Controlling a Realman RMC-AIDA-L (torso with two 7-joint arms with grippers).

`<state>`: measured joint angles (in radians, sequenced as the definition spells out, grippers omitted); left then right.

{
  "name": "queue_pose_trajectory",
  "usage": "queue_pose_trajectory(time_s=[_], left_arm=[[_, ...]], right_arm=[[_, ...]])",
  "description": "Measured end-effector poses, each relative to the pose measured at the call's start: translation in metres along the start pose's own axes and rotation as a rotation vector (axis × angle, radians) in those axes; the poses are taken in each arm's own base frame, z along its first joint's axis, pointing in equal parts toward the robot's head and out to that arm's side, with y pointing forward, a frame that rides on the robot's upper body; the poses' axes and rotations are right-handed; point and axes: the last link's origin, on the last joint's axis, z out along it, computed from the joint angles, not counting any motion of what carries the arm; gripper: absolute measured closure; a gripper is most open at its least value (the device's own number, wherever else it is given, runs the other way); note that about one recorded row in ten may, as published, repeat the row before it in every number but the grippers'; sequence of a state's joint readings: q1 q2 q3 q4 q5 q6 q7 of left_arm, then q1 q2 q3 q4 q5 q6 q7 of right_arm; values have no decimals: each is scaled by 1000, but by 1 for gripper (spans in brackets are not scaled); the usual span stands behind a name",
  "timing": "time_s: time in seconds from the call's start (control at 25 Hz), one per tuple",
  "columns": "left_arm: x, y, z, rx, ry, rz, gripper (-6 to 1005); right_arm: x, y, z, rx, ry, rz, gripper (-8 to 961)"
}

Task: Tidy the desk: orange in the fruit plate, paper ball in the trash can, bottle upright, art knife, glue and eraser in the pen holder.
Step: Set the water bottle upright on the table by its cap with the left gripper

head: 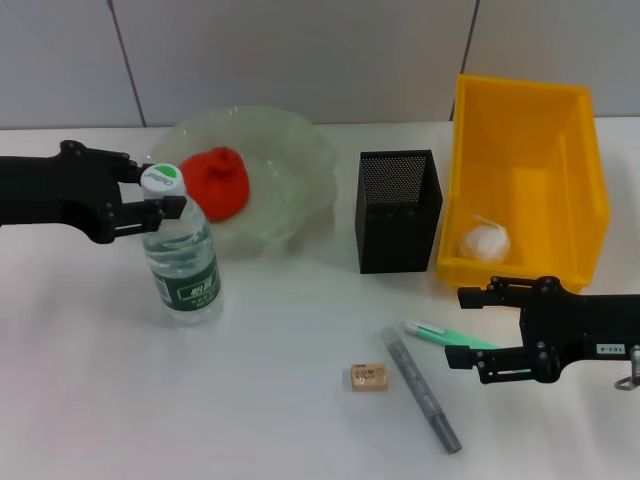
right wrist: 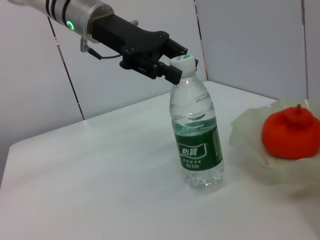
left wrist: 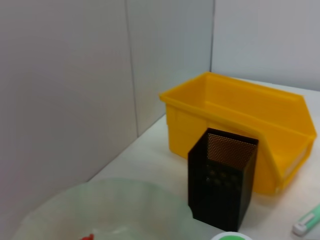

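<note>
The clear bottle (head: 182,252) with a green label stands upright at the left, in front of the plate. My left gripper (head: 152,192) is shut around its white-green cap; the right wrist view shows the bottle (right wrist: 196,135) and this gripper (right wrist: 176,62) too. The orange (head: 215,182) lies in the glass fruit plate (head: 305,160). The paper ball (head: 484,242) lies in the yellow bin (head: 560,110). My right gripper (head: 468,327) is open, low over the table, with the green-white art knife (head: 440,334) lying below it. The grey glue stick (head: 420,390) and the eraser (head: 368,377) lie on the table.
The black mesh pen holder (head: 398,210) stands between the plate and the bin, and shows empty from the left wrist view (left wrist: 222,185). A grey wall runs behind the table. The table is white.
</note>
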<state>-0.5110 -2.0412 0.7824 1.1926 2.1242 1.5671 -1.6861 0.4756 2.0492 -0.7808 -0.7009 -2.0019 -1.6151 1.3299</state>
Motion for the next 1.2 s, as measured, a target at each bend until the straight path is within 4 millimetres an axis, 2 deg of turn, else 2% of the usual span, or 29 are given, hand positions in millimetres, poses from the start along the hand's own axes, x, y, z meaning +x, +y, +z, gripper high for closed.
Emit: queue_pose_trajectory(time_s=[0.68,1.2], left_arm=[[-12,-10,-3,58,13,-81,557],[-14,-13,-2,82,14,-82,556]], right_arm=[[0,0,1,3,0,-9,127],[0,-1,0,4,3,-11,127]])
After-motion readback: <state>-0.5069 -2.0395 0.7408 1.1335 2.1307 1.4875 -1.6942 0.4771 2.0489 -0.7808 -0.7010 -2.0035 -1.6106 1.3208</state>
